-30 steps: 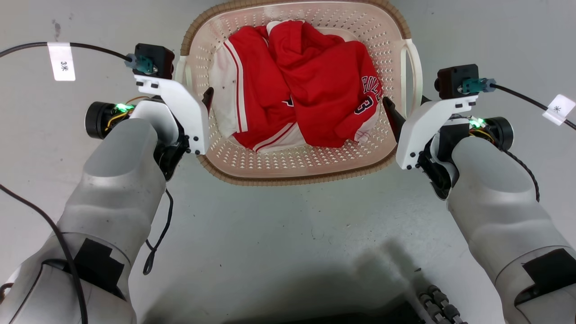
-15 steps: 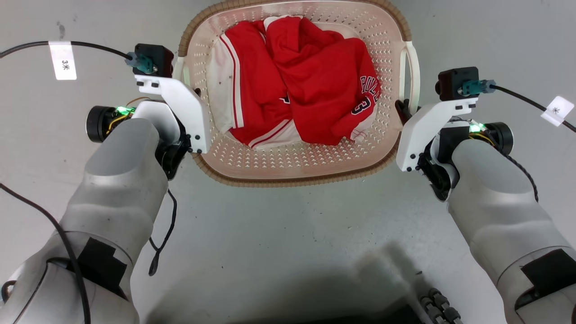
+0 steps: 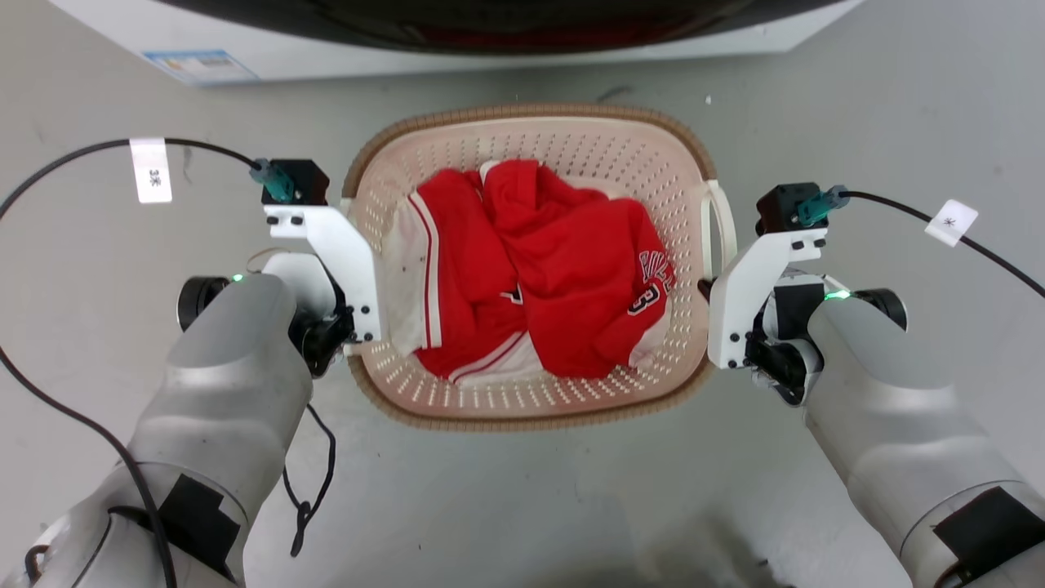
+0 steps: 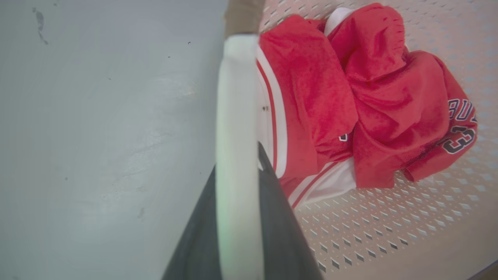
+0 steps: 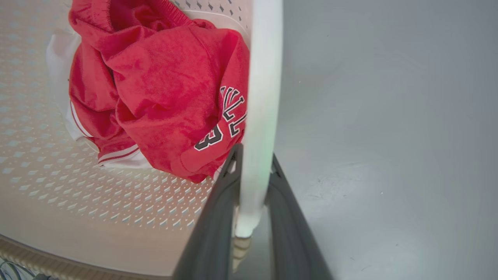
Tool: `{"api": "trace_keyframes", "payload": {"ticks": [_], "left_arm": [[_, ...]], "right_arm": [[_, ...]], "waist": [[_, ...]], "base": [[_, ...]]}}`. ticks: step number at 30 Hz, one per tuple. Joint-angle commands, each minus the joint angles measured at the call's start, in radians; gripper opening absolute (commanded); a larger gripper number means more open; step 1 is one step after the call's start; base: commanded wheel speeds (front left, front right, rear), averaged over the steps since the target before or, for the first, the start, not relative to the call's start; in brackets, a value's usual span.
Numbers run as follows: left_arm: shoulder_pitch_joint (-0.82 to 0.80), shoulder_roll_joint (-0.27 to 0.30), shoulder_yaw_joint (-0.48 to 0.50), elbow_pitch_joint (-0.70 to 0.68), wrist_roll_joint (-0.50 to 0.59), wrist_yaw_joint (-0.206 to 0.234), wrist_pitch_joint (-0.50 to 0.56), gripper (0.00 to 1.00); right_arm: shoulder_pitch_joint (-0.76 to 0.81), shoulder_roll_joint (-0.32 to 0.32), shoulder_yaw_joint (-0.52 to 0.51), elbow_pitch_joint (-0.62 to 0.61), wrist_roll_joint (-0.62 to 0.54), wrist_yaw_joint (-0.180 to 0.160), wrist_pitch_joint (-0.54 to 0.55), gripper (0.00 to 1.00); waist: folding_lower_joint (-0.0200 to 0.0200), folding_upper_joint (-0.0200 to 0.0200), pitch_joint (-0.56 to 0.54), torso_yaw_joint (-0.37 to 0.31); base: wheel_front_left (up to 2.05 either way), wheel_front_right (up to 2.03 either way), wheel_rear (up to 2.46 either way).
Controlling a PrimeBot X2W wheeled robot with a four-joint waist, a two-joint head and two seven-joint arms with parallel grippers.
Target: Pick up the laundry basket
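Note:
The laundry basket (image 3: 531, 131) is cream perforated plastic with a brown woven-look rim, and it sits between my two arms on the grey floor. Red and white clothes (image 3: 555, 269) lie inside it. My left gripper (image 4: 237, 155) is shut on the basket's white left loop handle (image 4: 235, 97). My right gripper (image 5: 253, 153) is shut on the white right loop handle (image 5: 264, 77). In the head view the left gripper (image 3: 355, 273) is mostly hidden under its white camera bracket, and the right gripper (image 3: 710, 287) sits at the right handle (image 3: 723, 229). I cannot tell whether the basket is off the floor.
A white washing machine (image 3: 204, 33) with a dark door opening stands just beyond the basket along the top edge. Black cables (image 3: 73, 159) with paper tags run from both wrists. Grey floor (image 3: 522, 506) lies in front of me.
The whole head picture has shifted, so the camera moved; the washing machine now shows at the top. The dark fingertips seen inside the basket rim now sit at the handles.

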Motion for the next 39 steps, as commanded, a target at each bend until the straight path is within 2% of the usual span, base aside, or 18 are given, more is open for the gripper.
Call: {"api": "trace_keyframes", "payload": {"ticks": [1, 9, 16, 29, 33, 39], "left_arm": [[0.011, -0.045, -0.008, -0.023, -0.013, -0.016, 0.013, 0.00], [0.082, -0.052, -0.026, -0.020, -0.074, -0.016, 0.106, 0.00], [0.144, -0.060, -0.040, -0.014, -0.116, -0.016, 0.172, 0.00], [0.277, -0.082, -0.065, 0.001, -0.181, -0.016, 0.294, 0.00], [0.322, -0.088, -0.074, 0.005, -0.190, -0.016, 0.301, 0.00], [0.350, -0.093, -0.081, 0.010, -0.202, -0.016, 0.304, 0.00]], "right_arm": [[0.005, 0.042, 0.017, -0.033, 0.020, 0.014, 0.022, 0.00], [0.057, 0.046, 0.066, -0.032, 0.123, 0.015, 0.193, 0.00], [0.104, 0.047, 0.091, -0.015, 0.188, 0.015, 0.292, 0.00], [0.200, 0.047, 0.133, 0.016, 0.252, 0.015, 0.411, 0.00], [0.234, 0.047, 0.148, 0.020, 0.268, 0.015, 0.446, 0.00], [0.239, 0.047, 0.160, 0.029, 0.287, 0.015, 0.499, 0.00]], "waist": [[0.0000, 0.0000, -0.068, 0.004], [0.0000, 0.0000, -0.234, 0.012], [0.0000, 0.0000, -0.370, 0.016], [0.0000, 0.0000, -0.595, 0.030], [0.0000, 0.0000, -0.662, 0.034], [0.0000, 0.0000, -0.709, 0.034]], "base": [[0.00, 0.00, 0.00], [0.00, 0.00, 0.00], [0.00, 0.00, 0.00], [0.00, 0.00, 0.00], [0.00, 0.00, 0.00], [0.00, 0.00, 0.00]]}}
